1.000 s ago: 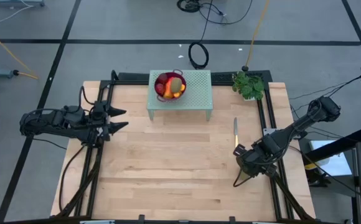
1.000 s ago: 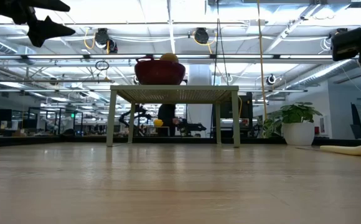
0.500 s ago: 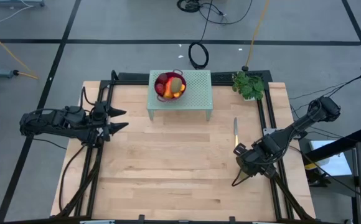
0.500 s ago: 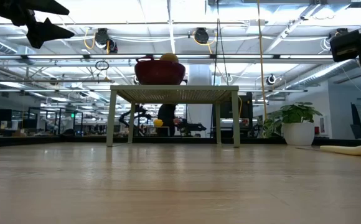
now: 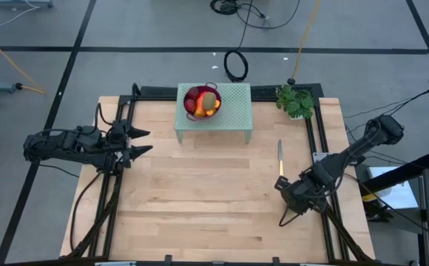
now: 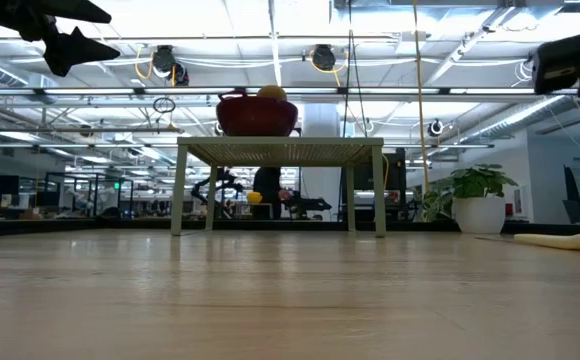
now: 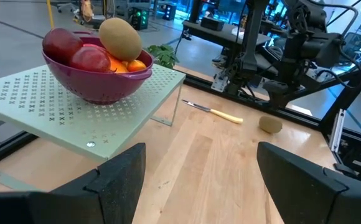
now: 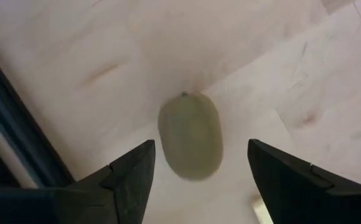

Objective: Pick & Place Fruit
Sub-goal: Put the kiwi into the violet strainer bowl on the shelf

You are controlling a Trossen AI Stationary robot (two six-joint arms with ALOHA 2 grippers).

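Observation:
One brown-green oval fruit [image 8: 190, 135] lies on its side on the wooden table, also seen in the left wrist view as the oval [image 7: 270, 124] near the knife. My right gripper [image 8: 200, 146] hangs open above it, pointing down, one finger on either side and clear of it; from above, the right gripper [image 5: 292, 193] hides the oval. The purple bowl [image 5: 202, 101] holds another brown-green oval [image 7: 120, 38], dark red balls [image 7: 62, 45] and orange pieces [image 7: 129, 65]. My left gripper [image 5: 144, 142] waits open at the table's left edge.
The bowl stands on a pale green perforated stand [image 5: 233, 111] at the table's far middle. A yellow-handled knife [image 5: 279, 159] lies just beyond the right gripper. A small potted plant [image 5: 296, 101] sits at the far right corner. Bare wood stretches across the table's middle and near side.
My right gripper has edged slightly toward the table's near side above the oval. The left arm has kept still.

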